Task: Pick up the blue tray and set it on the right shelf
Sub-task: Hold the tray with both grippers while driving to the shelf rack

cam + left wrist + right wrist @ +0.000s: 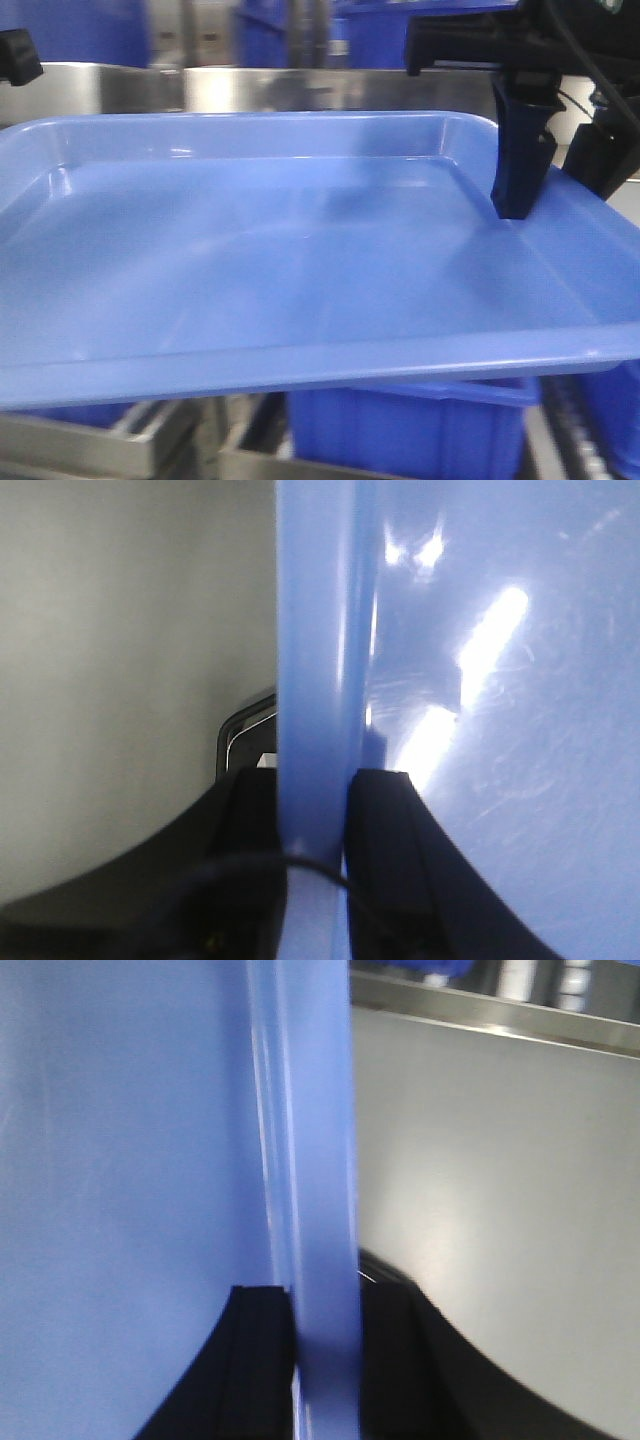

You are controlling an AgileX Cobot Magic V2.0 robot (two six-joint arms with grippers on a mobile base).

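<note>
The blue tray (pixel 280 250) fills the front view, held level in the air and empty. My right gripper (pixel 560 190) comes down at the top right, shut on the tray's right rim, with one black finger (pixel 520 170) inside the tray. In the right wrist view the gripper (pixel 325 1295) clamps the rim (pixel 310 1140) between both pads. My left gripper (pixel 315 780) is shut on the opposite rim (pixel 315 630). The shelf's shiny steel front edge (pixel 300 88) runs just behind the tray and shows again in the right wrist view (pixel 500 1020).
Deep darker-blue bins (pixel 410 430) stand below the tray's front edge, beside metal rails (pixel 100 440). More blue bins (pixel 80 30) sit at the back above the steel edge. A flat grey surface (pixel 500 1180) lies beneath the tray's right side.
</note>
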